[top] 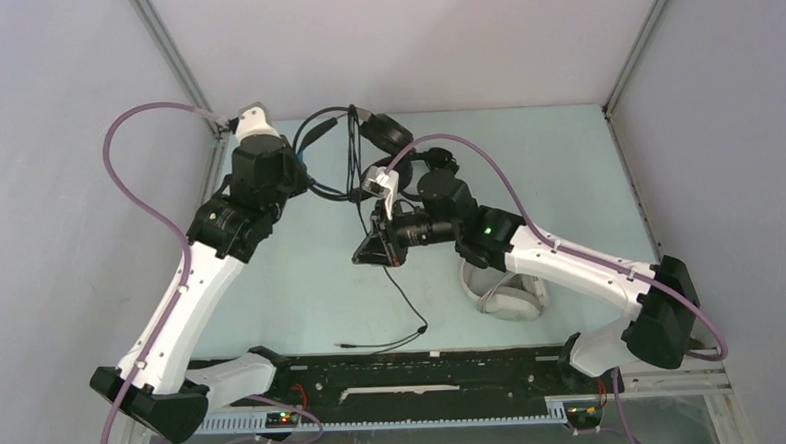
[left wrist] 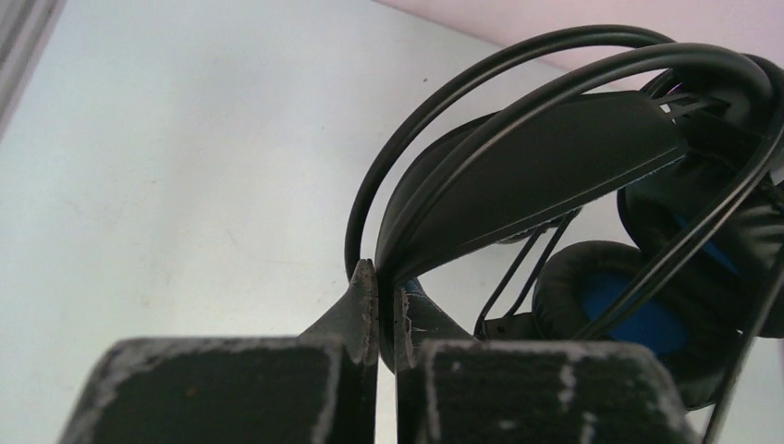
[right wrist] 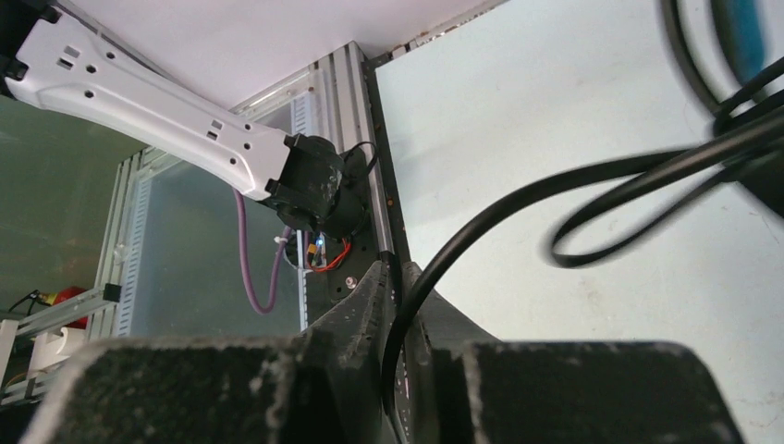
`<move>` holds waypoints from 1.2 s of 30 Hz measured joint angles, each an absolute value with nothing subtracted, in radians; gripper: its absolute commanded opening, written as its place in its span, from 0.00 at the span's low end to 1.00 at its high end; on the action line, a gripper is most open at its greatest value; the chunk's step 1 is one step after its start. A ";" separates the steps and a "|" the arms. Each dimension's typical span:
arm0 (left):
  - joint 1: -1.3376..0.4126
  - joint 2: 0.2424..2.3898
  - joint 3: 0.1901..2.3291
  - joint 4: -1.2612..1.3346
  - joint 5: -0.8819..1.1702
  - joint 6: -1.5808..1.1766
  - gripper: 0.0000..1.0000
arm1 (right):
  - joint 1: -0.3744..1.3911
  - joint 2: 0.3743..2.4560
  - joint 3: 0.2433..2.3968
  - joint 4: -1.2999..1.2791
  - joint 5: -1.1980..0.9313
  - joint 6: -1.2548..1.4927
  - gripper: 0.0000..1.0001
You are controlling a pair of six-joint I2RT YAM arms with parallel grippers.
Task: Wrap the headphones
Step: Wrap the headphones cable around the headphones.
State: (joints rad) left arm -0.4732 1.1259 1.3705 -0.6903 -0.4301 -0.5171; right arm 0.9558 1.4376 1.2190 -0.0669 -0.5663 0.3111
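From above, steady the black over-ear headphones at the surface's far side; at left wrist, trust the left pincer clamped on the headband; at right wrist, with right pincer nipping the cable, wind taut.
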 measured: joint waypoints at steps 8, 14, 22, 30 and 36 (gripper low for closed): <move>-0.377 1.116 1.321 -0.586 -0.332 -0.645 0.00 | 1.027 1.440 1.219 -0.074 -0.468 0.304 0.05; -0.329 1.114 1.304 -0.538 -0.283 -0.717 0.00 | 1.060 1.446 1.209 -0.047 -0.378 0.305 0.04; -0.268 1.087 1.274 -0.458 -0.215 -0.806 0.00 | 1.061 1.448 1.064 0.084 -0.313 0.364 0.04; -0.240 1.071 1.256 -0.406 -0.146 -0.883 0.00 | 1.059 1.472 1.011 0.153 -0.299 0.412 0.01; -0.213 1.048 1.256 -0.387 -0.094 -0.920 0.00 | 1.031 1.473 0.948 0.186 -0.284 0.441 0.00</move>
